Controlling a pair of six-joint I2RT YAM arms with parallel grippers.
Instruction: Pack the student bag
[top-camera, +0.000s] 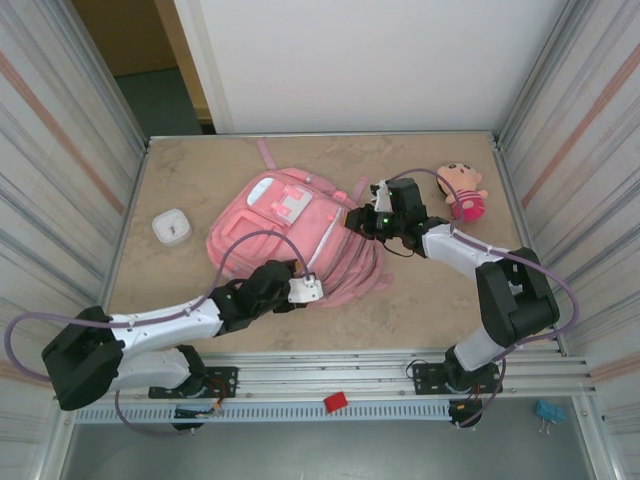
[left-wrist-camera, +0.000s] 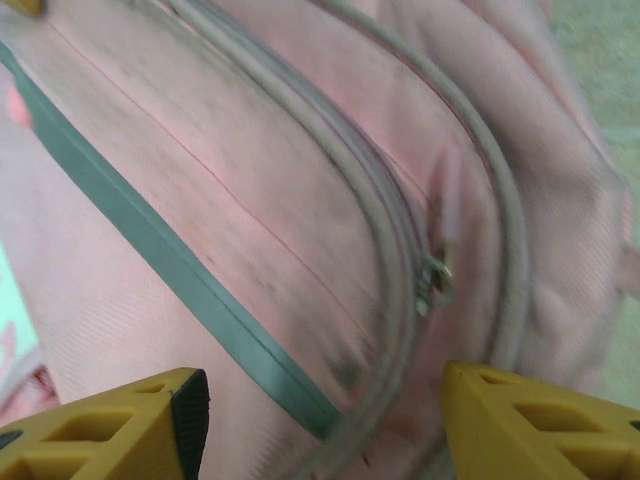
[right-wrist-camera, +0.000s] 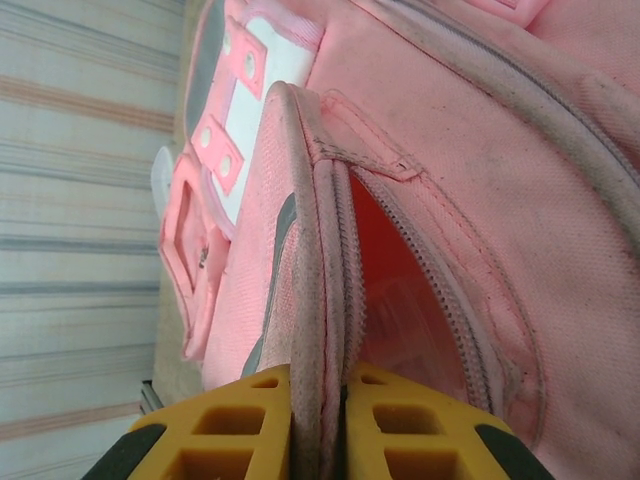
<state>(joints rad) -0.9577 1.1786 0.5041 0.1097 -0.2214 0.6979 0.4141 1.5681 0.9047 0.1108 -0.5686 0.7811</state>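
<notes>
- Nearest us, on the rail in front of the arm bases, lies a small red block (top-camera: 335, 401), apart from the packing.
- The left pincer (top-camera: 305, 290) (left-wrist-camera: 320, 425) hovers over the near edge of the student bag (top-camera: 285, 215), its yellow fingers (left-wrist-camera: 130, 425) spread apart with nothing between them. In its wrist view the gap between them lies a little below a curved zip line and its zip pull (left-wrist-camera: 435, 280), so we judge it is lining up to take that pull and widen the opening.
- The student bag lies flat near the middle of the counter (top-camera: 420, 295), front pockets up, straps trailing toward the far edge.
- At the bag's right side, the right pincer (top-camera: 358, 222) (right-wrist-camera: 318, 425) is clamped on the piped rim of the zip opening. We read this as holding the mouth up and steady while the other arm works.
- Through that lifted mouth we see an orange-red lining (right-wrist-camera: 400, 300). Something pale and see-through, like clear plastic, shows inside, though the deeper part is hidden, so we cannot tell what else it holds.
- Left of the bag, well apart, sits a small white container (top-camera: 172, 227); its contents are too small to tell.
- Farthest right, a doll (top-camera: 462, 190) lies outside the bag, near the right pincer: likely something yet to pack.
</notes>
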